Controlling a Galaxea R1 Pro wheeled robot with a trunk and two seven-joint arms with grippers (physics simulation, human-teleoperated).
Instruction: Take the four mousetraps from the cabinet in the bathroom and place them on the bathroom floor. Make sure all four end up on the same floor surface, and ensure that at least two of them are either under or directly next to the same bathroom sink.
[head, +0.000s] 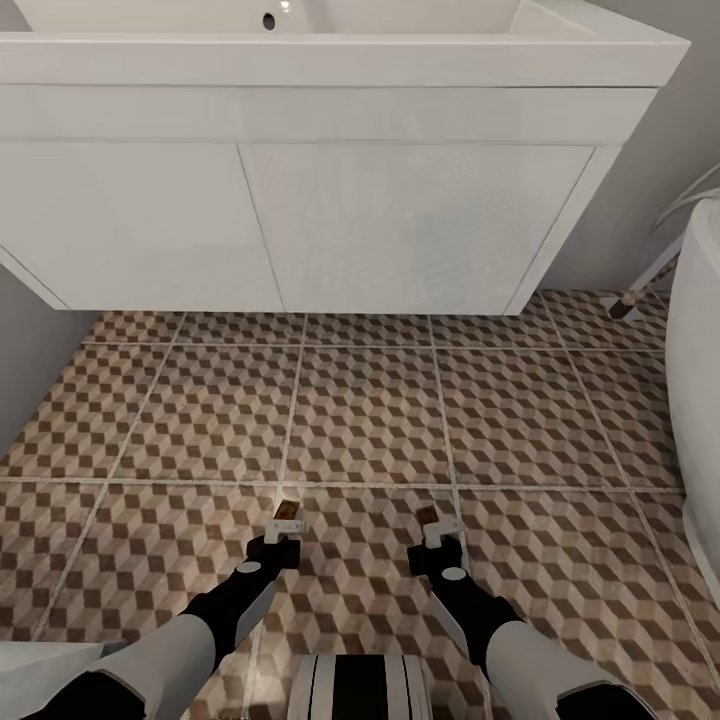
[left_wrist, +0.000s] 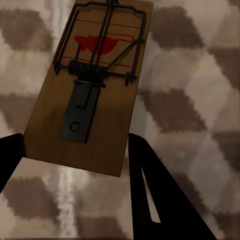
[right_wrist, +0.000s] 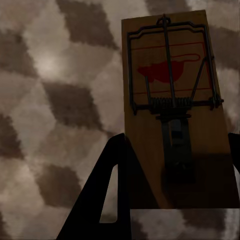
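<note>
Each of my grippers holds one mousetrap low over the bathroom floor (head: 370, 420), in front of the white sink (head: 330, 100). My left gripper (head: 285, 525) is shut on the near end of a mousetrap (head: 287, 506). In the left wrist view this brown mousetrap (left_wrist: 95, 80) with its dark spring bar sits between the black fingers (left_wrist: 150, 190). My right gripper (head: 438, 535) is shut on a second mousetrap (head: 428, 516). The right wrist view has that mousetrap (right_wrist: 172, 100) clamped between the fingers (right_wrist: 107, 190). The cabinet is in view.
The sink's vanity hangs above the tiles with open floor beneath it. A white bathtub (head: 700, 330) curves along the right side, and a small brown object (head: 622, 308) lies by its pipe. A grey wall (head: 30, 340) closes the left. My base (head: 360, 690) is at the bottom.
</note>
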